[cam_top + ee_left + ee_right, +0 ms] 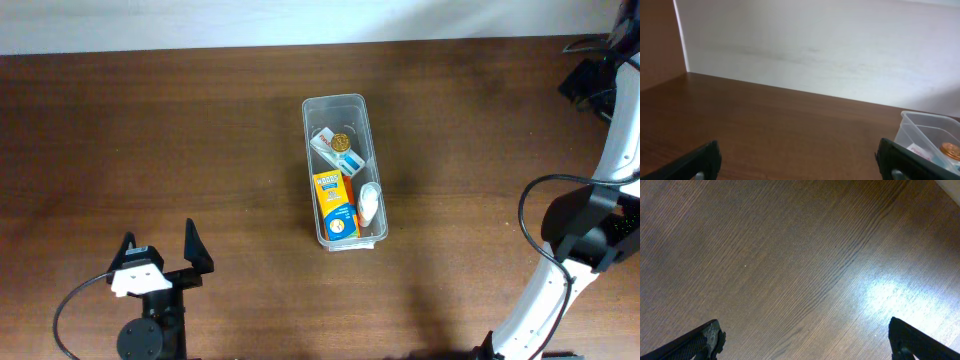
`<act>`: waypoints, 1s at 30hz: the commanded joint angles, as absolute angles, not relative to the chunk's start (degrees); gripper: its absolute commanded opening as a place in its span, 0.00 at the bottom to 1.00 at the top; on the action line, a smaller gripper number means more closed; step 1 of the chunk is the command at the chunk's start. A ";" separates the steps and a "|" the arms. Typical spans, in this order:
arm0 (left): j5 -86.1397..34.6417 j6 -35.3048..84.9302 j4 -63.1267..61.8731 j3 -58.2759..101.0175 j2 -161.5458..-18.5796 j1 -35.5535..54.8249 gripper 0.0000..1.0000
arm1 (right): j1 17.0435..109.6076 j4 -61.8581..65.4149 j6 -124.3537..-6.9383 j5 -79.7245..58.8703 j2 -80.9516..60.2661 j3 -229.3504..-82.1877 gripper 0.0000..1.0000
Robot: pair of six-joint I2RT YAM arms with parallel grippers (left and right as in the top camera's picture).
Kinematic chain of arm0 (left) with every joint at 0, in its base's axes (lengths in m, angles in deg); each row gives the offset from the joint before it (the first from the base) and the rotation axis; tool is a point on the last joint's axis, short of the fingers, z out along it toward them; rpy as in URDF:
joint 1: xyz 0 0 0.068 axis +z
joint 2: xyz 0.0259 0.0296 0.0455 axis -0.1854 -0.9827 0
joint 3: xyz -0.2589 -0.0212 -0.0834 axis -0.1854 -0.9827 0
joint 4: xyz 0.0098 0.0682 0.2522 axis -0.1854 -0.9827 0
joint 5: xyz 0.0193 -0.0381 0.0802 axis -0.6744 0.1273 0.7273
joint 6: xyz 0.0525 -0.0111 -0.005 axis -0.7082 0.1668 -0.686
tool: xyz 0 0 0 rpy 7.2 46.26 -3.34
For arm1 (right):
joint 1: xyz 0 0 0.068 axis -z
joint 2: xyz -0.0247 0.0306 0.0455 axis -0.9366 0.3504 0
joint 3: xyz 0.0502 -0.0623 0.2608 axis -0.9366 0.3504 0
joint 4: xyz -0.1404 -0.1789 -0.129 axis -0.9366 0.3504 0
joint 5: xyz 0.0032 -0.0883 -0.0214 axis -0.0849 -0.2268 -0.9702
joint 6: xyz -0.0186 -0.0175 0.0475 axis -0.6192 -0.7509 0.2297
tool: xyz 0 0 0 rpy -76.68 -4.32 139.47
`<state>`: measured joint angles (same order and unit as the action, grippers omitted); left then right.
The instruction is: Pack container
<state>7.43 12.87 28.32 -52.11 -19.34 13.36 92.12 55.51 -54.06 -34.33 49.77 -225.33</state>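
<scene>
The container (334, 100) is a long clear plastic bin standing in the middle of the table. It holds an orange box (335, 203), a white and blue box (330, 152) with a gold round piece (340, 142) on it, and a white item (369, 200). My left gripper (160, 245) is open and empty near the front left, well apart from the bin. The left wrist view shows its fingers (800, 165) wide apart and the container's corner (925, 116) at the right. My right gripper (802, 340) is open and empty over bare table.
The table is dark brown wood (150, 130). A white wall (815, 45) runs along its far edge. The right arm (590, 225) stands at the right edge, with black cables and gear (590, 80) at the back right corner.
</scene>
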 commanded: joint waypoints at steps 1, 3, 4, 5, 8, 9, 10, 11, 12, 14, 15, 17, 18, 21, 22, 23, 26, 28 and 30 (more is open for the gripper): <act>6.14 13.41 28.65 -53.18 -18.69 13.62 0.99 | 92.06 55.49 -53.80 -35.25 49.53 -225.35 0.98; 6.12 13.41 28.67 -53.36 -18.69 13.62 0.99 | 92.06 55.49 -53.80 -35.25 49.53 -225.35 0.98; 6.12 13.41 28.91 -53.62 -18.69 13.62 0.99 | 92.06 55.49 -53.80 -35.25 49.53 -225.35 0.98; 6.12 13.41 29.15 -54.01 -18.69 13.62 1.00 | 92.06 55.49 -53.80 -35.25 49.53 -225.35 0.98; 6.12 13.41 31.69 -56.22 -18.69 13.62 0.99 | 92.06 55.49 -53.80 -35.25 49.53 -225.35 0.98; 6.12 13.41 32.93 -57.14 -18.69 13.62 0.99 | 92.06 55.49 -53.80 -35.25 49.53 -225.35 0.98; 6.12 13.41 34.03 -57.95 -18.69 13.62 0.99 | 92.06 55.49 -53.82 -35.25 49.53 -225.35 0.98; 5.92 13.63 33.92 -58.08 -18.69 13.62 0.99 | 92.06 55.49 -53.82 -35.25 49.53 -225.35 0.98; 5.92 13.61 33.72 -58.01 -18.69 13.62 0.99 | 92.06 55.49 -53.80 -35.25 49.53 -225.35 0.98; 5.90 13.61 33.52 -58.04 -18.69 13.62 0.99 | 92.06 55.49 -53.80 -35.25 49.53 -225.35 0.98; 5.90 13.61 33.24 -58.04 -18.69 13.62 0.99 | 92.06 55.49 -53.80 -35.25 49.53 -225.35 0.98; 5.66 13.61 31.71 -58.04 -18.69 13.62 0.99 | 92.06 55.49 -53.80 -35.25 49.53 -225.35 0.98; 5.42 13.61 30.55 -58.04 -18.69 13.62 1.00 | 92.06 55.49 -53.80 -35.25 49.53 -225.35 0.98; 2.51 8.82 28.83 -58.01 -18.69 13.58 0.99 | 92.06 55.49 -53.82 -35.25 49.53 -225.35 0.98; 1.99 7.53 28.83 -58.01 -18.69 13.58 0.99 | 92.06 55.49 -53.80 -35.25 49.53 -225.35 0.98; 1.40 6.44 28.85 -58.01 -18.69 13.58 0.99 | 92.06 55.49 -53.80 -35.25 49.53 -225.35 0.99; 0.68 6.27 28.89 -58.01 -18.69 13.58 0.99 | 92.06 55.49 -53.82 -35.25 49.53 -225.35 0.98; 0.26 6.29 28.98 -58.01 -18.69 13.58 0.99 | 92.06 55.49 -53.80 -35.25 49.53 -225.35 0.98; 0.24 6.29 29.00 -58.01 -18.69 13.56 0.99 | 92.06 55.49 -53.80 -35.25 49.53 -225.35 0.98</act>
<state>2.27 8.10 29.09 -57.77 -19.19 13.34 92.12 55.51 -54.06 -34.33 49.77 -225.33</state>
